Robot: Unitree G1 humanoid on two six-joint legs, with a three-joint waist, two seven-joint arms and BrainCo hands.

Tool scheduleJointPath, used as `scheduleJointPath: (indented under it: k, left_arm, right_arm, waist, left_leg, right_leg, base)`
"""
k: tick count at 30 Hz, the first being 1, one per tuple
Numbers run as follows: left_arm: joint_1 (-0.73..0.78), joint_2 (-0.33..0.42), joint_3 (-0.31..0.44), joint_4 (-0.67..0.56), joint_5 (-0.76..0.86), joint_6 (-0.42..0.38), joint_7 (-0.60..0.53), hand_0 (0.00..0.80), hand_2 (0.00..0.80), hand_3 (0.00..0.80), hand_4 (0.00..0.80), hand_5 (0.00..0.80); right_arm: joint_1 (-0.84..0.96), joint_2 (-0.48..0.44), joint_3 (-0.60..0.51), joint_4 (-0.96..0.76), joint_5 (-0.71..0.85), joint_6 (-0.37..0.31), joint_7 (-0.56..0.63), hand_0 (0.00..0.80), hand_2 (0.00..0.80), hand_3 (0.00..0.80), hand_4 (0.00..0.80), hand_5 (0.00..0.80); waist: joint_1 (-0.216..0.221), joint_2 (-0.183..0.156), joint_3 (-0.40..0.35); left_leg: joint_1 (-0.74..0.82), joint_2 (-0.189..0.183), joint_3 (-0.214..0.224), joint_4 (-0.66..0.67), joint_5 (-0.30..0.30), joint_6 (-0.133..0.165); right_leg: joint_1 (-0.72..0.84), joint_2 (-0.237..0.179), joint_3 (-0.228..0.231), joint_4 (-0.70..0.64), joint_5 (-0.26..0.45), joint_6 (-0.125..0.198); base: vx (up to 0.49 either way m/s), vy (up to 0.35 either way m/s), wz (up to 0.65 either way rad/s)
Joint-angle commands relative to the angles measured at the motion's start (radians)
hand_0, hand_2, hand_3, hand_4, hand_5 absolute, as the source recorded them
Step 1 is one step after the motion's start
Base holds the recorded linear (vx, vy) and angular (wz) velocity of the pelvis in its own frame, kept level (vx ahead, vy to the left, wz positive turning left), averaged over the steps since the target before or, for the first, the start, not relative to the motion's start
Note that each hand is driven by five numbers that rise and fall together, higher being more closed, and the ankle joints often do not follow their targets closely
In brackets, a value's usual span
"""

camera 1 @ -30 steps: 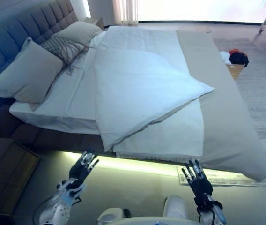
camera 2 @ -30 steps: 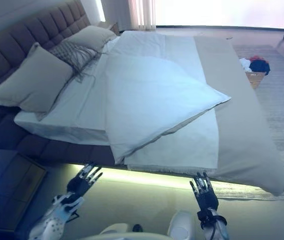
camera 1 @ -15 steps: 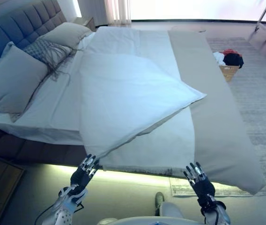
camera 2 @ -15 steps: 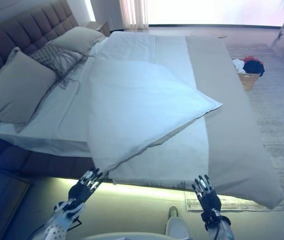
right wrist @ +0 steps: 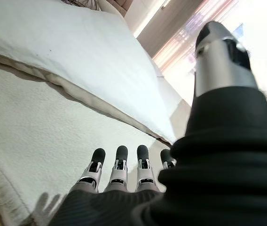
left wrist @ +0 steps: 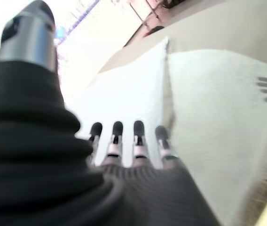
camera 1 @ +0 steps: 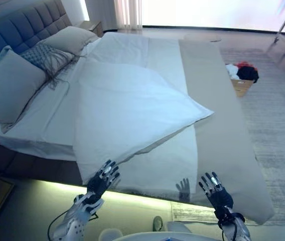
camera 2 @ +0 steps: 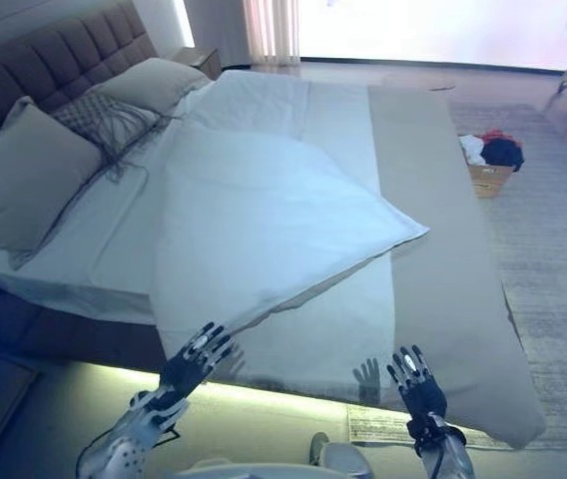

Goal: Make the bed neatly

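From the left eye view you see the bed (camera 1: 218, 100) running lengthwise from left to right, its tufted headboard (camera 1: 17, 30) at your left. A white duvet (camera 1: 132, 105) lies on it folded back, one smooth triangular flap pointing to your right, its tip on the beige bedspread (camera 1: 223, 125). Soft pillows (camera 1: 12, 83) lean against the headboard. On the ribbed rug (camera 1: 278, 110) stands a basket (camera 1: 242, 78) of clothes. Your left robot hand (camera 1: 101, 182) hovers at the near edge of the bed with straight, spread fingers; the right robot hand (camera 1: 216, 192) does likewise, holding nothing.

In the right eye view the scene repeats: the left robot hand's fingertips sit just at the duvet's lower corner.

In the left wrist view its straight fingers (left wrist: 138, 136) point over the smooth white duvet (left wrist: 218, 122).

In the right wrist view the fingers (right wrist: 119, 165) are straight above a grainy fabric, the duvet's seamed edge beyond them.
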Motion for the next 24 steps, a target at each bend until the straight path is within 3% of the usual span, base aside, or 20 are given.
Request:
scheduleJointPath:
  k: [1,3,5,9,11,13,17,21,24]
  left_arm:
    - [-0.018,0.008,0.024,-0.033,0.001,-0.041,-0.018,0.000,0.000,0.000,0.000,0.000]
    - [-0.006,0.007,0.029,-0.030,0.005,-0.038,-0.018,0.000,0.000,0.000,0.000,0.000]
    - [0.001,0.007,0.034,-0.018,0.004,-0.035,-0.028,0.000,0.000,0.000,0.000,0.000]
    - [0.012,0.010,0.038,-0.012,0.011,-0.020,-0.044,0.000,0.000,0.000,0.000,0.000]
    - [0.010,0.014,0.038,-0.020,0.014,-0.013,-0.048,0.000,0.000,0.000,0.000,0.000]
    - [0.005,0.021,0.037,-0.024,0.014,-0.009,-0.055,0.000,0.000,0.000,0.000,0.000]
    - [-0.007,0.037,0.009,-0.037,0.012,-0.008,-0.036,0.000,0.000,0.000,0.000,0.000]
    - [0.017,0.058,0.004,-0.059,0.024,-0.019,-0.029,0.000,0.000,0.000,0.000,0.000]
    - [0.020,0.068,0.011,-0.065,0.025,-0.025,-0.004,0.000,0.000,0.000,0.000,0.000]
  right_arm:
    - [0.000,-0.019,-0.025,-0.081,0.047,-0.062,0.006,0.000,0.000,0.000,0.000,0.000]
    - [0.007,-0.024,-0.024,-0.086,0.057,-0.064,0.013,0.000,0.000,0.000,0.000,0.000]
    - [0.010,-0.021,-0.017,-0.079,0.060,-0.071,0.022,0.000,0.000,0.000,0.000,0.000]
    - [0.009,0.000,-0.008,-0.058,0.048,-0.090,0.018,0.000,0.000,0.000,0.000,0.000]
    - [0.015,0.010,-0.007,-0.062,0.049,-0.103,0.015,0.000,0.000,0.000,0.000,0.000]
    - [0.015,0.014,-0.005,-0.062,0.055,-0.118,0.006,0.000,0.000,0.000,0.000,0.000]
    - [0.019,0.024,-0.013,-0.070,0.085,-0.129,-0.020,0.000,0.000,0.000,0.000,0.000]
    - [0.023,0.056,-0.012,-0.072,0.077,-0.135,0.003,0.000,0.000,0.000,0.000,0.000]
    - [0.011,0.071,-0.005,-0.070,0.063,-0.130,-0.007,0.000,0.000,0.000,0.000,0.000]
  waist:
    - [0.030,0.017,0.013]
    - [0.051,0.030,0.018]
    - [0.066,0.044,0.017]
    - [0.079,0.065,0.007]
    - [0.082,0.066,0.005]
    - [0.080,0.052,0.002]
    - [0.085,0.041,-0.013]
    - [0.094,0.028,-0.035]
    - [0.109,0.031,-0.052]
  left_leg:
    - [-0.072,0.012,-0.056,-0.172,0.269,-0.017]
    - [-0.101,0.022,-0.083,-0.247,0.323,-0.031]
    - [-0.130,0.031,-0.078,-0.288,0.346,-0.039]
    - [-0.159,0.036,-0.031,-0.297,0.335,-0.039]
    - [-0.161,0.031,-0.031,-0.263,0.326,-0.034]
    - [-0.168,0.008,-0.035,-0.175,0.244,-0.014]
    - [-0.181,-0.036,-0.014,-0.133,0.196,0.021]
    - [-0.156,-0.098,-0.014,-0.145,0.178,0.080]
    - [-0.131,-0.136,-0.013,-0.159,0.158,0.118]
  right_leg:
    - [0.091,0.019,0.058,-0.043,0.016,0.129]
    - [0.120,0.026,0.072,-0.043,-0.006,0.127]
    - [0.140,0.032,0.077,-0.030,-0.037,0.120]
    - [0.175,0.024,0.057,0.008,-0.091,0.122]
    - [0.188,0.011,0.059,0.031,-0.112,0.128]
    - [0.185,-0.018,0.069,0.049,-0.113,0.139]
    - [0.193,-0.069,0.055,0.082,-0.115,0.167]
    - [0.158,-0.121,0.051,0.184,-0.022,0.216]
    - [0.130,-0.150,0.032,0.295,0.045,0.213]
  base:
    - [0.262,0.024,-0.27]
    - [0.293,0.028,-0.42]
    - [0.302,0.035,-0.52]
    - [0.318,0.077,-0.53]
    - [0.288,0.098,-0.04]
    - [0.266,0.120,-0.06]
    - [0.289,0.168,-0.09]
    - [0.255,0.195,-0.08]
    - [0.212,0.209,0.09]
